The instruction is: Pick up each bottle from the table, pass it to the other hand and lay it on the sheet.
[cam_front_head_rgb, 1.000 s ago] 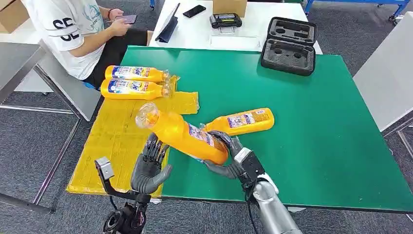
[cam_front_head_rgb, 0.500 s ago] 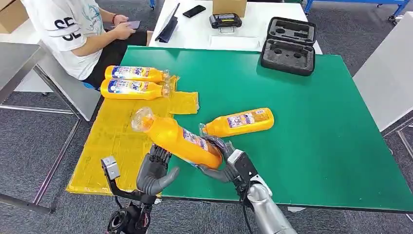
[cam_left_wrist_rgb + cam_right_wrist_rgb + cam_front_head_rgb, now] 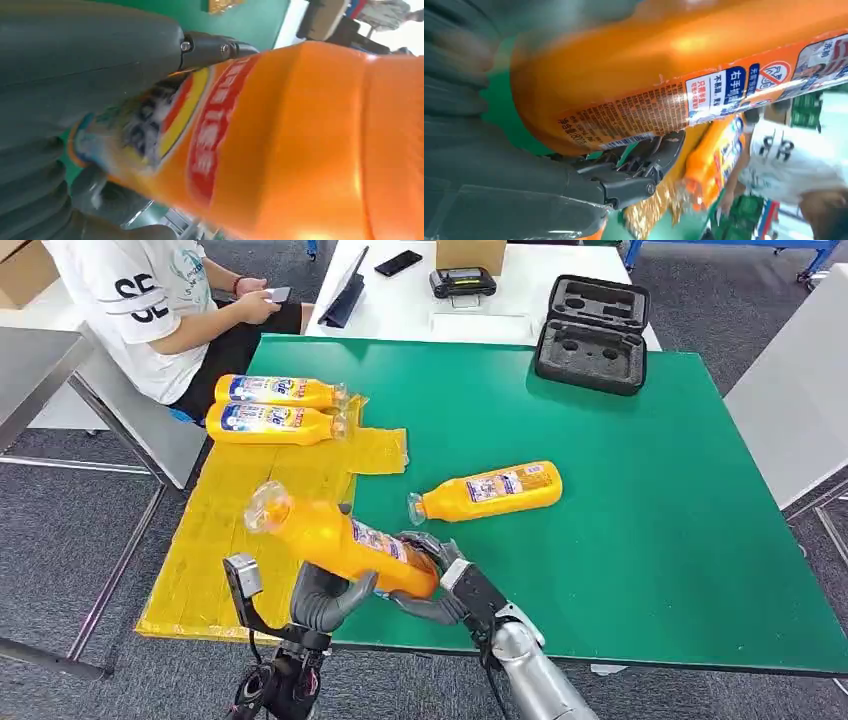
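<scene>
Now you're mid-handover: the right robot hand [image 3: 432, 578] grips the orange bottle [image 3: 335, 540], the left robot hand [image 3: 322, 602] cups it from beneath at its 7 o'clock, so next close the left and free the right.

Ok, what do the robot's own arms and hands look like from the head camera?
Right arm: silver metal tube with a black wrist block. Both the right hand and the left hand are dark grey, with thick grey thumbs. A small grey box on a black bracket sits beside the left wrist.
</scene>
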`<state>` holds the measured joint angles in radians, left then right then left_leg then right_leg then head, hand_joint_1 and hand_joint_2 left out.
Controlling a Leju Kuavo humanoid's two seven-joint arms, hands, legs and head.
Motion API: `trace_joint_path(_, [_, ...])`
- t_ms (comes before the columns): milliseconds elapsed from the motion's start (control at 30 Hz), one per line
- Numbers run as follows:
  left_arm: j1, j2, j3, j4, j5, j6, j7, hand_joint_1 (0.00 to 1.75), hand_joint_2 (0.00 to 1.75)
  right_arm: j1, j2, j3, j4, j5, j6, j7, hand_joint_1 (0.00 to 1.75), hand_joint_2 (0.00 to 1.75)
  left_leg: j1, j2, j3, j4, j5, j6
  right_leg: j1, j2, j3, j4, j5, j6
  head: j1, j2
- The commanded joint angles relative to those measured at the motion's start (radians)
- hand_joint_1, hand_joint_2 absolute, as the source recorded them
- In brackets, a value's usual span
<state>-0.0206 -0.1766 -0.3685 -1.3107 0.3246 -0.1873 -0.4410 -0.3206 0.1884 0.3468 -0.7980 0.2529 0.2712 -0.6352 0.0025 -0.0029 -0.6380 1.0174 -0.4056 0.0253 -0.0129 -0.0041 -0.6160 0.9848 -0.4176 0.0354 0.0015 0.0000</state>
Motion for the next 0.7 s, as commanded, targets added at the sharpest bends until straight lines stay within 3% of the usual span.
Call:
trace_joint_path(33, [-0.045,0.01,-0.03,0.098,0.002,0.003,0.0,0.0,1.75,-0.039,-0.01,0.038,0.082,0.002,0.0,-0.001,1.73,1.75,0.001,-0.001,0.006,-0.001,-0.002,-0.001,0.001,-0.001,0.006,-0.001,-0.002,-0.001,0.0,0.0])
trace_joint_path(700, [-0.04,0.033,0.018,0.074,0.112,-0.016,-0.03,0.0,1.75,-0.063,-0.03,0.058,0.144,0.009,0.008,-0.019,1.71,1.75,0.001,0.0,0.007,-0.001,-0.003,-0.001,0.001,0.0,0.007,-0.001,-0.002,-0.002,0.0,0.0])
